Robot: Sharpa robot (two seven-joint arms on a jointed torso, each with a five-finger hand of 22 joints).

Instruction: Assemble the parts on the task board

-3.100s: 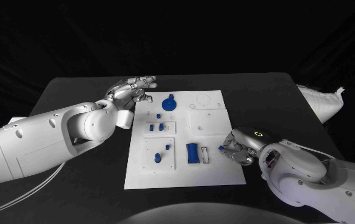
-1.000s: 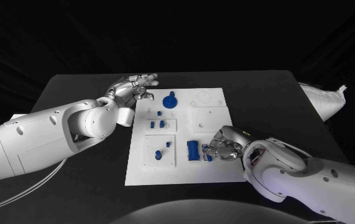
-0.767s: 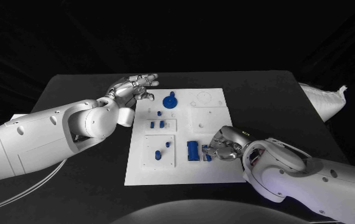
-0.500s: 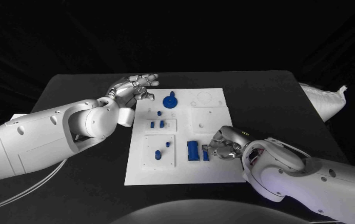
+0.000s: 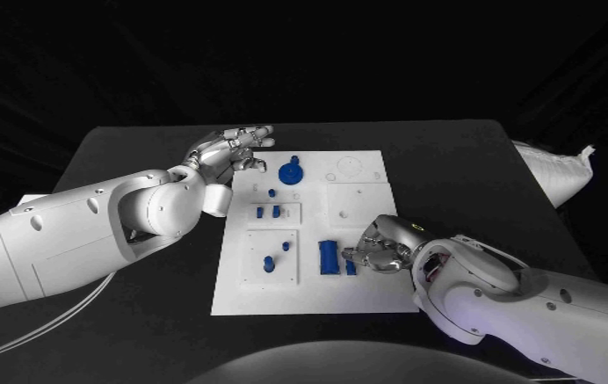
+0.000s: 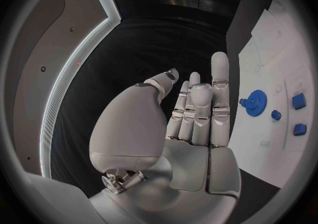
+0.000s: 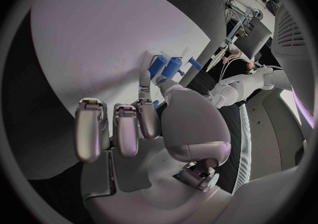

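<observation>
Currently the right hand [image 5: 384, 249] sits low over the near right part of the white board [image 5: 367, 296], fingers curled down beside two flat-lying blue bars [image 5: 329, 258]. In the right wrist view a small blue piece [image 7: 156, 80] shows at its fingertips [image 7: 144, 82], close to those bars; I cannot tell whether it is pinched or merely touched.

Risk, as a judgement: if the piece is only loosely held, it could tip or slide off its slot as the hand presses, since the fingers hide the seat. The curled fingers could also knock the neighbouring bars out of place (they lie just beside the contact point).

Left hand [image 5: 235, 155] hovers at the far left edge of the board, above the tabletop [image 5: 140, 155], palm open, fingers straight and apart, holding nothing. The blue gear [image 5: 290, 174] stands near it, untouched, with smaller blue pegs [image 5: 267, 213] in the panel nearer the robot.

Right forearm reaches in from the near right, wrist bent so the palm faces the board.
</observation>
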